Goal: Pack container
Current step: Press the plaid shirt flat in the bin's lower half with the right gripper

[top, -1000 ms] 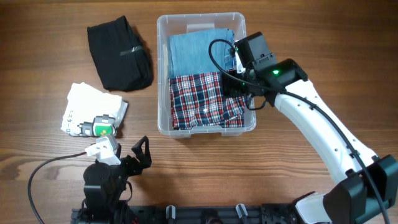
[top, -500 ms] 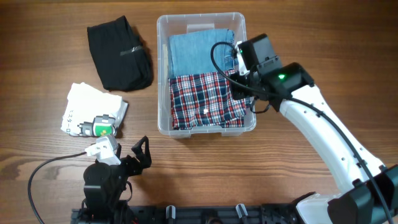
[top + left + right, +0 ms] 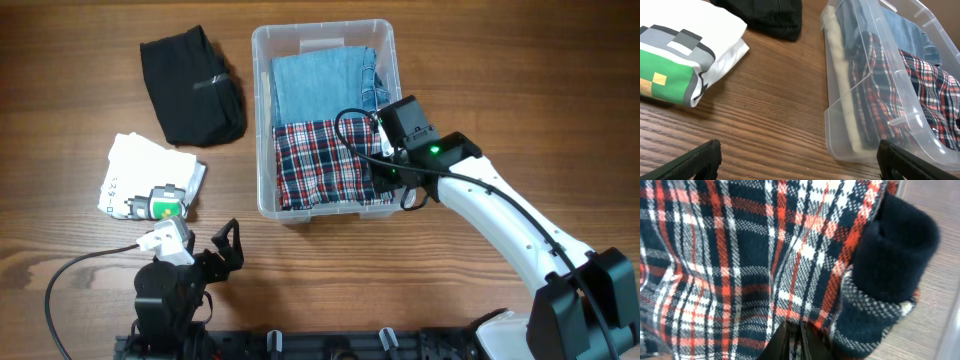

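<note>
- Right gripper [image 3: 794, 339] has slid along the container [image 3: 325, 27] toward its near right corner, its fingers pinched together on the plaid cloth [image 3: 320, 160].
- Plaid cloth fills the container's near half and folded denim [image 3: 315, 85] its far half.
- A black garment [image 3: 192, 85] and a white folded shirt [image 3: 150, 175] lie left of the container.
- Left gripper [image 3: 797, 147] hangs spread wide, near-left of the container, holding nothing.
</note>
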You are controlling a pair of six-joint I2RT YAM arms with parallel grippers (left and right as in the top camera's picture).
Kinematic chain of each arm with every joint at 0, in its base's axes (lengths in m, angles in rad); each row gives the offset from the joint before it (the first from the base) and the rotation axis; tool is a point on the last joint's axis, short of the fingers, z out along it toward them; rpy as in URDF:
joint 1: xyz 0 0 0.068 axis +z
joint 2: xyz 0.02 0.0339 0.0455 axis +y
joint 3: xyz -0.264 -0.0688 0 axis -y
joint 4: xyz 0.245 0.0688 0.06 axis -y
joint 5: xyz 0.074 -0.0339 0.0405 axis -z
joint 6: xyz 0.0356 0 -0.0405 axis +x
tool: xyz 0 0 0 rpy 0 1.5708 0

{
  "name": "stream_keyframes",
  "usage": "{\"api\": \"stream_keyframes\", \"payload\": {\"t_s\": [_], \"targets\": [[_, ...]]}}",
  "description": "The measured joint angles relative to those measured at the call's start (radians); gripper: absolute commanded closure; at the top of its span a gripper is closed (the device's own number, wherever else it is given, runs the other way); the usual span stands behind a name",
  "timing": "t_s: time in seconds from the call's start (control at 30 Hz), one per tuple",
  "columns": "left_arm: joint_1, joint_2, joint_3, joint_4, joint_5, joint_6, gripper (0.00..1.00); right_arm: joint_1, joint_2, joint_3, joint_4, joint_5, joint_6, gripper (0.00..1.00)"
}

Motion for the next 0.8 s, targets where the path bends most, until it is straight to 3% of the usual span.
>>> {"api": "stream_keyframes", "payload": {"t_s": [0.3,0.37,0.43,0.8], "targets": [[0.000,0.000,0.000,0.000,0.000,0.000,0.00,-0.015,-0.142,0.124,-0.021,-0.033,0.036,0.84],[0.000,0.000,0.000,0.000,0.000,0.000,0.00,-0.047,-0.189,0.125,-0.026,-0.022,0.064,0.51],[0.000,0.000,0.000,0.000,0.000,0.000,0.00,-0.060,-0.197,0.125,-0.027,-0.008,0.063,0.38],[0.000,0.000,0.000,0.000,0.000,0.000,0.00,-0.095,-0.063,0.125,0.118,0.111,0.043,0.33]]}}
